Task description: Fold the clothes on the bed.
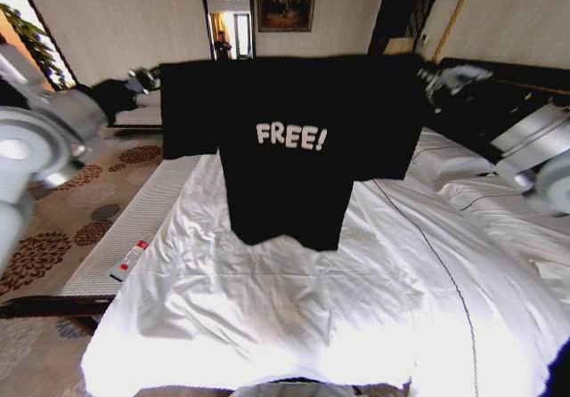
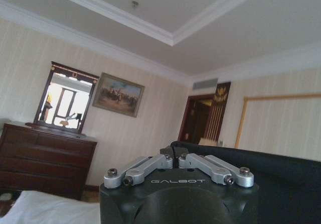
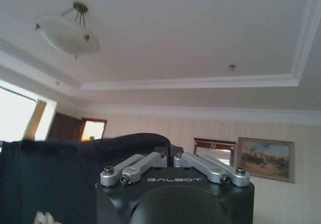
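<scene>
The black T-shirt (image 1: 285, 174) with white "FREE!" lettering hangs spread out in the air above the white bed (image 1: 267, 317), its front facing the head camera. My left gripper (image 1: 153, 78) is shut on its one shoulder corner and my right gripper (image 1: 433, 78) on the other. In the left wrist view the left gripper (image 2: 173, 153) is pinched together with black cloth (image 2: 281, 184) running off beside it. The right wrist view shows the right gripper (image 3: 168, 151) likewise closed on the cloth (image 3: 50, 179). The shirt's hem hangs just above the sheet.
A narrow white-cushioned bench (image 1: 142, 219) with a small red and white remote (image 1: 130, 260) runs along the bed's left side, over patterned carpet (image 1: 53, 237). White pillows (image 1: 445, 161) and the dark headboard (image 1: 508, 81) lie on the right. A dark dresser (image 2: 45, 158) stands by the far wall.
</scene>
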Controlling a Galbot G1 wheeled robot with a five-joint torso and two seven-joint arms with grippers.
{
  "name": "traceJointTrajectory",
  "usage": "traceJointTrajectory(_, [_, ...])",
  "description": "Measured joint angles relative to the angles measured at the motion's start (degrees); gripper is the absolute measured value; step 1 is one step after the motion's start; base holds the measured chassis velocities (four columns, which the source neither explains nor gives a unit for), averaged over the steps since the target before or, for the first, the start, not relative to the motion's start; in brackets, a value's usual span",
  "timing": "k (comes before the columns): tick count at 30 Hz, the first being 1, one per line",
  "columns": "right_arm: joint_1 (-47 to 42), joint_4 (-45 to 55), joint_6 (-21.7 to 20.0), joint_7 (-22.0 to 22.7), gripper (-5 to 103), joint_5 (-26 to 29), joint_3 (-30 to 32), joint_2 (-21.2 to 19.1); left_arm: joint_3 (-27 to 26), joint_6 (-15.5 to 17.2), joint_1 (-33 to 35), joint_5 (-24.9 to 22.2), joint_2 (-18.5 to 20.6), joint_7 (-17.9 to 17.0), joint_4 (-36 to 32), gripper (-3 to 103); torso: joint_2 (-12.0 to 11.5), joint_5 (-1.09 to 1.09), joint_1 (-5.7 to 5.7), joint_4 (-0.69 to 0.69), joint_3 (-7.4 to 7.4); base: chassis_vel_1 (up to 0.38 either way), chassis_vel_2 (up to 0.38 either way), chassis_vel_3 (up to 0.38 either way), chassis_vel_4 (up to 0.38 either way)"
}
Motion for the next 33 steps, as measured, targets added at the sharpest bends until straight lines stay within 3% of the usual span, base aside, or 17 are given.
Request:
traceJointTrajectory(3, [-2.1, 6.7, -2.1, 5.0, 1, -0.1, 0.4, 3.8, -9.4, 0.2, 9.0, -3.5, 1.2, -2.2, -8.9, 0, 0.0, 0.01, 0.0, 0.02, 0.0, 0.0, 0.0, 0.0, 0.0])
traceJointTrajectory(4, [-2.1, 6.7, -2.1, 5.0, 1, -0.1, 0.4, 3.8, -9.4, 0.2, 9.0, -3.5, 1.2, -2.2, -8.9, 0, 0.0, 0.01, 0.0, 0.02, 0.0, 0.0, 0.0, 0.0, 0.0])
traceJointTrajectory(8, [-4.2, 14.7, -5.1, 11.8, 1, 2.7, 3.5, 8.1, -17.9, 2.1, 13.8, -11.8, 1.2, -8.5, -16.9, 0, 0.0, 0.02, -0.01, -0.04, -0.01, 0.0, 0.0, 0.0, 0.0])
traceJointTrajectory(9, [-4.2, 14.7, -5.1, 11.8, 1, 2.7, 3.5, 8.1, -17.9, 2.1, 13.8, -11.8, 1.2, -8.5, -16.9, 0, 0.0, 0.02, -0.01, -0.04, -0.01, 0.0, 0.0, 0.0, 0.0])
traceJointTrajectory(11, [-7.3, 15.4, -6.4, 14.7, 1, 5.9, 8.3, 10.7, -26.8, 4.8, 19.5, -18.3, 1.2, -11.6, -20.8, 0, 0.0, 0.0, -0.01, 0.0, 0.0, 0.0, 0.0, 0.0, 0.0])
traceJointTrajectory(13, [-12.1, 15.5, -6.7, 13.7, 1, 6.6, 15.1, 13.1, -35.1, 6.6, 23.8, -23.1, 0.9, -14.2, -22.1, 0, 0.0, 0.01, -0.01, 0.01, -0.01, 0.0, 0.0, 0.0, 0.0])
traceJointTrajectory(14, [-12.1, 15.5, -6.7, 13.7, 1, 6.6, 15.1, 13.1, -35.1, 6.6, 23.8, -23.1, 0.9, -14.2, -22.1, 0, 0.0, 0.01, -0.01, 0.01, -0.01, 0.0, 0.0, 0.0, 0.0])
traceJointTrajectory(17, [-16.4, 15.5, -6.2, 10.9, 1, 4.9, 21.6, 15.2, -42.6, 7.6, 24.2, -31.0, 0.8, -17.5, -22.4, 0, 0.0, 0.0, -0.02, -0.04, -0.01, 0.0, 0.0, 0.0, 0.0])
traceJointTrajectory(18, [-16.4, 15.5, -6.2, 10.9, 1, 4.9, 21.6, 15.2, -42.6, 7.6, 24.2, -31.0, 0.8, -17.5, -22.4, 0, 0.0, 0.0, -0.02, -0.04, -0.01, 0.0, 0.0, 0.0, 0.0])
traceJointTrajectory(22, [-16.4, 15.4, -7.5, 11.4, 1, 9.9, 28.1, 14.9, -49.4, 8.3, 22.0, -40.4, 3.4, -19.5, -22.3, 0, 0.0, 0.01, -0.01, 0.0, 0.0, 0.0, 0.0, 0.0, 0.0])
traceJointTrajectory(25, [-16.3, 15.3, -9.3, 12.1, 1, 10.8, 29.6, 15.5, -49.3, 9.2, 21.9, -40.7, 3.8, -19.7, -22.2, 0, 0.0, 0.0, -0.01, -0.01, 0.0, 0.0, 0.0, 0.0, 0.0])
traceJointTrajectory(28, [-17.1, 15.3, -10.4, 12.6, 1, 8.1, 27.2, 17.8, -45.5, 10.2, 21.8, -37.8, 3.3, -20.0, -22.2, 0, 0.0, 0.0, -0.02, -0.01, -0.01, 0.0, 0.0, 0.0, 0.0])
traceJointTrajectory(30, [-21.0, 15.2, -11.0, 12.3, 1, 2.7, 24.3, 22.1, -41.0, 11.7, 23.5, -34.5, 1.9, -20.9, -22.1, 0, 0.0, -0.01, -0.01, 0.0, 0.0, 0.0, 0.0, 0.0, 0.0])
traceJointTrajectory(32, [-26.3, 15.1, -11.2, 11.9, 1, -4.0, 19.0, 28.4, -35.9, 13.0, 28.2, -28.0, -0.8, -21.3, -22.0, 0, 0.0, 0.03, 0.01, -0.03, 0.01, 0.0, 0.0, 0.0, 0.0])
traceJointTrajectory(33, [-26.3, 15.1, -11.2, 11.9, 1, -4.0, 19.0, 28.4, -35.9, 13.0, 28.2, -28.0, -0.8, -21.3, -22.0, 0, 0.0, 0.03, 0.01, -0.03, 0.01, 0.0, 0.0, 0.0, 0.0])
